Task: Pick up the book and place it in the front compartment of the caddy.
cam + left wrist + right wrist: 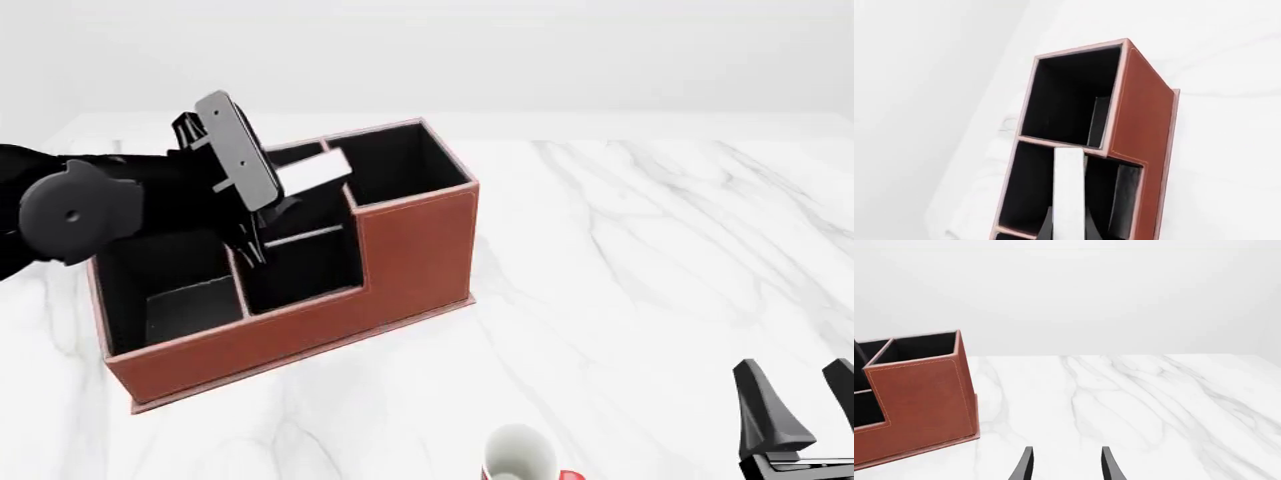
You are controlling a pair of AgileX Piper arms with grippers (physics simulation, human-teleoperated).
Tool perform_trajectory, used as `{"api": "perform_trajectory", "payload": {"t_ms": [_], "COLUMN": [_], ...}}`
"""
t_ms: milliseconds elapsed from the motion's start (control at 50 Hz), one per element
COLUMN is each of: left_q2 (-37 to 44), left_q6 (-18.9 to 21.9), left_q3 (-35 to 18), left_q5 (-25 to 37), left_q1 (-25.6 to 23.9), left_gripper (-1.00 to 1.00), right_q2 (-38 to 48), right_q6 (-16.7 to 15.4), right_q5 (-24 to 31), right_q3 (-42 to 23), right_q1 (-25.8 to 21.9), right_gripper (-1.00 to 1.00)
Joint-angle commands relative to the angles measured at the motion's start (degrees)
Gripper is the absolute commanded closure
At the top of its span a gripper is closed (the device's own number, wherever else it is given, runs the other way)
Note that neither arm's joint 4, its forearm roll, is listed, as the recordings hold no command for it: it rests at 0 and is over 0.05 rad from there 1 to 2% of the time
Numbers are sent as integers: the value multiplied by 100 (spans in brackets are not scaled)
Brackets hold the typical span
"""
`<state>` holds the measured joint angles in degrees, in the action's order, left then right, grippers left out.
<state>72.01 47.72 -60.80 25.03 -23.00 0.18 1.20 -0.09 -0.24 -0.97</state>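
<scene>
The left end effector [254,235] hangs over the caddy [400,255], pinching the book [1069,195], which stands upright, at the back middle compartment. The caddy sits on the left of the marble tabletop [641,260]. A mug [521,455] stands at the near edge. At far right the right end effector [798,405] rests spread, holding nothing.

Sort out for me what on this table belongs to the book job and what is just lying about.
Belongs to the job:
- book, in the left hand
- caddy

Just lying about:
- white-and-red mug
- right hand, open over bare table, holding nothing
</scene>
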Motion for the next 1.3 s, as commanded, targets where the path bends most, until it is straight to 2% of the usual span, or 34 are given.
{"api": "perform_trajectory", "payload": {"t_ms": [20, 380, 620, 1040, 1300], "left_q2": [238, 682, 860, 1132, 1339], "left_q6": [96, 135, 277, 220, 272], "left_q3": [-177, -360, -298, -297, -361], "left_q5": [-255, -578, -752, -1107, -1389], "left_q1": [349, 521, 641, 747, 977], "left_gripper": [100, 100, 100, 100, 100], "right_q2": [-2, -2, -2, -2, -2], "right_q6": [-5, -5, -5, -4, -5], "right_q5": [3, 2, 3, 3, 3], "right_q3": [0, 0, 0, 0, 0], "right_q1": [9, 8, 7, 8, 8], "right_gripper": [-100, -100, -100, -100, -100]}}
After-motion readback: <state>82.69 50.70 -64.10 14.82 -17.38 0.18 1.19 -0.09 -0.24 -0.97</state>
